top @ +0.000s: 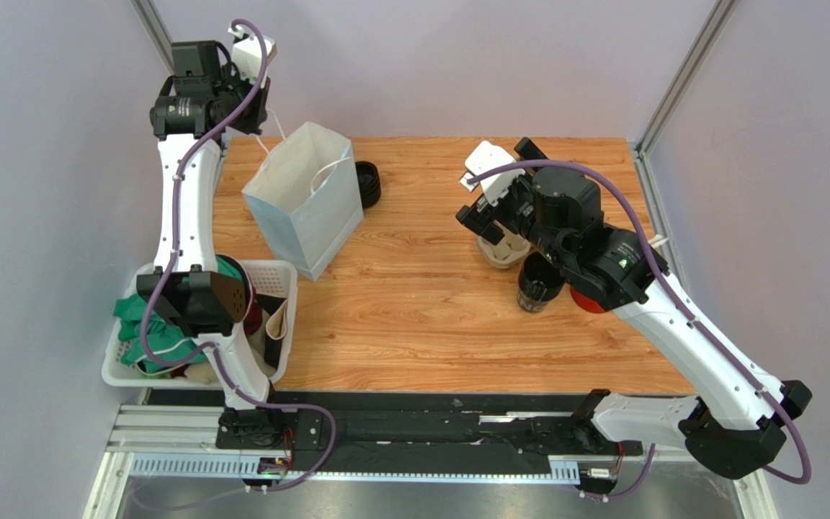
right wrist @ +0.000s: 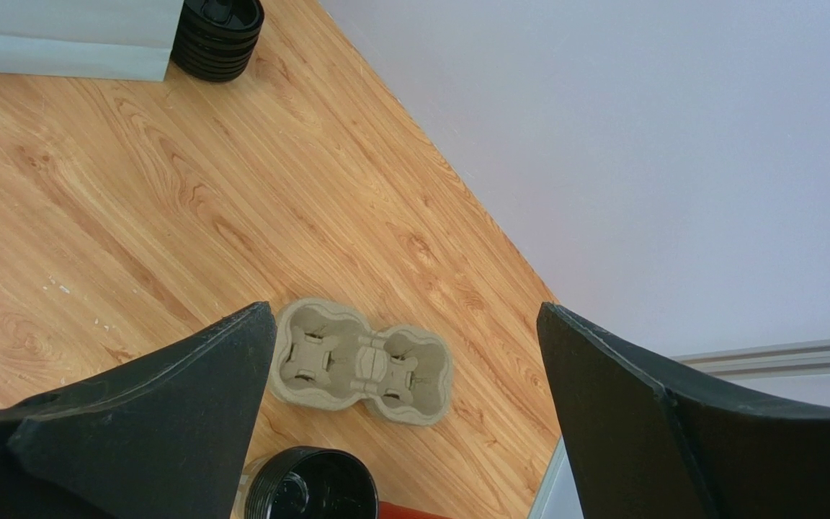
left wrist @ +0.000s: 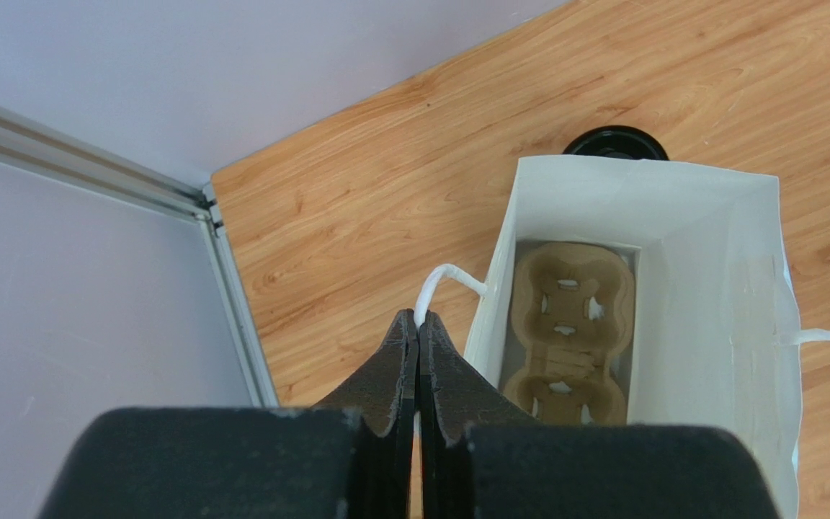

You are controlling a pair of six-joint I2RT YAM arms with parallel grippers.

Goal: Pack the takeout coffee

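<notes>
Black cylindrical takeout coffee cup [top: 538, 283] with no lid was found upright on the wooden table [top: 419, 324], right side, just beside the near end of a beige moulded-cardboard two-well tray [right wrist: 363, 362]; contact could not be confirmed. Jaws of the right gripper [right wrist: 404, 314] were seen spread wide apart, with nothing between them, hanging over that tray. Key relation: the cup was located on the base side of the right gripper, not under it. In the wrist view only its top was caught at the bottom edge, closer to the left finger. Cup axis was judged vertical, so a pull-back toward the arm's own base and a drop around the cup wall would be called for before closing. Of the two arms, the right was clearly the nearer. Fingers of the left gripper [left wrist: 417, 324] were seen pressed together on the white loop handle [left wrist: 446, 279] of the white paper bag [top: 306, 200] at far left, mouth open upward. A second cardboard tray [left wrist: 568, 330] was seen flat on the bag floor, wells unfilled. Bag and cup were well apart, so a carry leftward across the table was expected. Risk noted: the red object [top: 587, 305] just beside the cup, mostly hidden by the arm, could be clipped.
</notes>
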